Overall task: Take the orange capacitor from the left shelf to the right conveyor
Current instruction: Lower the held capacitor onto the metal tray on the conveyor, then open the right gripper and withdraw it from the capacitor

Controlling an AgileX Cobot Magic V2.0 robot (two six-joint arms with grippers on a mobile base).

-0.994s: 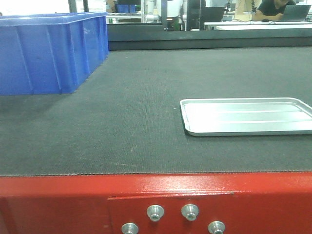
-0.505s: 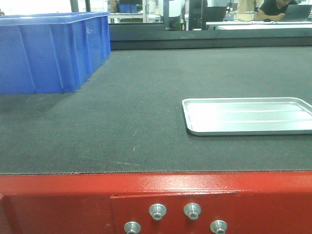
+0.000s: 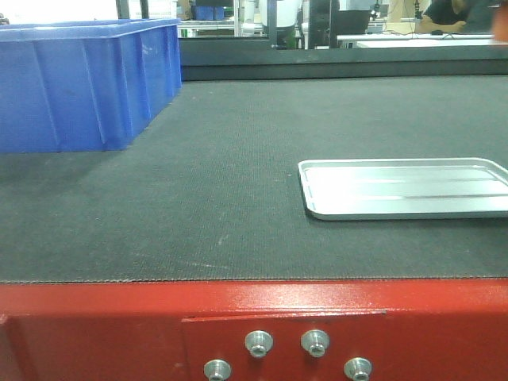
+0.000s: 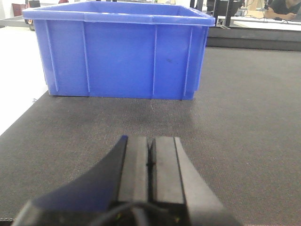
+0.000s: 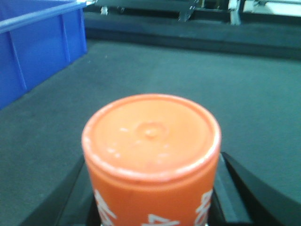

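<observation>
The orange capacitor (image 5: pixel 150 136) fills the right wrist view, upright, with white print on its side. My right gripper (image 5: pixel 153 207) is shut on it, one black finger (image 5: pixel 66 193) on each side, above the dark grey belt of the right conveyor (image 5: pixel 244 94). An orange blur (image 3: pixel 501 24) shows at the front view's top right edge. My left gripper (image 4: pixel 150 146) is shut and empty, low over the belt (image 4: pixel 244 122), pointing at a blue bin (image 4: pixel 122 56). The conveyor's red frame (image 3: pixel 119 325) runs along the front. The left shelf is out of view.
A large blue plastic bin (image 3: pixel 79 79) stands on the belt at the far left. A shallow silver tray (image 3: pixel 405 186) lies on the belt at the right. Silver bolts (image 3: pixel 316 342) sit in the red frame. Work tables and a seated person (image 3: pixel 448 12) are beyond the belt.
The bin, tray and bolts have shifted slightly right in the front view. An orange blur has appeared at its top right edge.
</observation>
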